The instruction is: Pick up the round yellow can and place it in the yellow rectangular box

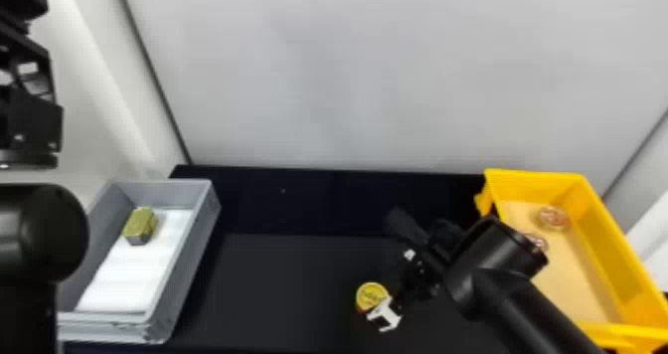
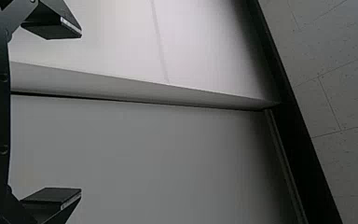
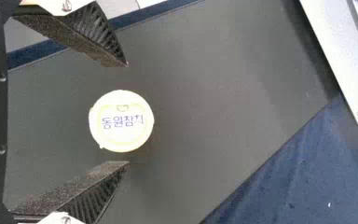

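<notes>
My right gripper [image 1: 386,287] is low over the black table, its open fingers on either side of the round yellow can [image 1: 372,297]. In the right wrist view the can [image 3: 121,122] shows its pale lid between the spread tips of that gripper [image 3: 127,113], apart from both fingers. To the right stands the yellow rectangular box [image 1: 609,238], with two small round clear items inside. My left gripper [image 1: 31,122] is up at the far left, away from the can; the left wrist view has this gripper [image 2: 80,113] open before a pale wall.
A grey bin [image 1: 191,248] with a white liner [image 1: 131,273] and a small greenish-yellow block-shaped can [image 1: 140,225] stands on the left. The black table [image 1: 278,283] lies between bin and yellow box. A pale wall [image 1: 348,74] rises behind.
</notes>
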